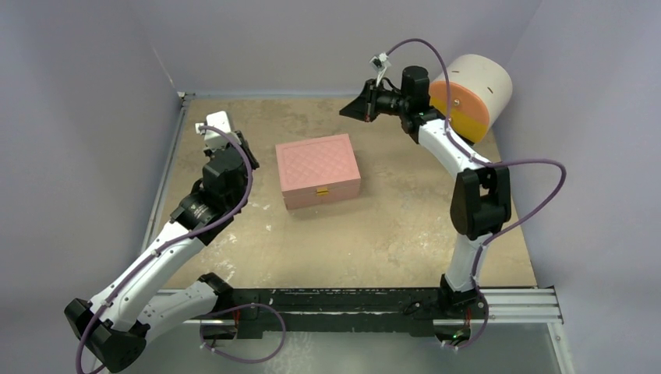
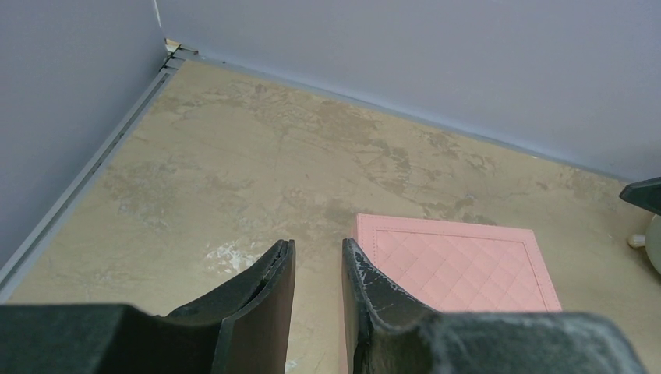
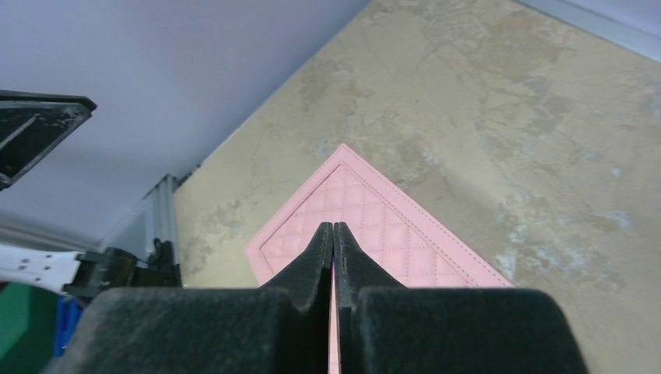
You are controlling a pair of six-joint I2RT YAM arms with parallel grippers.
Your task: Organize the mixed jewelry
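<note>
No gold jewelry pieces show in any view. A pink quilted box point(image 1: 317, 169) stands closed in the middle of the table, its gold clasp facing the near edge. My left gripper point(image 1: 227, 136) is open and empty, held high just left of the box. In the left wrist view its fingers point(image 2: 318, 245) stand apart over bare table, with the box lid point(image 2: 460, 261) to the right. My right gripper point(image 1: 345, 111) is shut on nothing and held high beyond the box's far right corner. The right wrist view shows its closed tips point(image 3: 334, 226) above the box lid point(image 3: 366, 210).
A large cream cylinder with an orange and yellow end point(image 1: 471, 93) lies at the back right against the wall. Purple walls close the table on three sides. A metal rail point(image 1: 167, 171) runs along the left edge. The arm bases sit on a black rail point(image 1: 351, 300) at the near edge.
</note>
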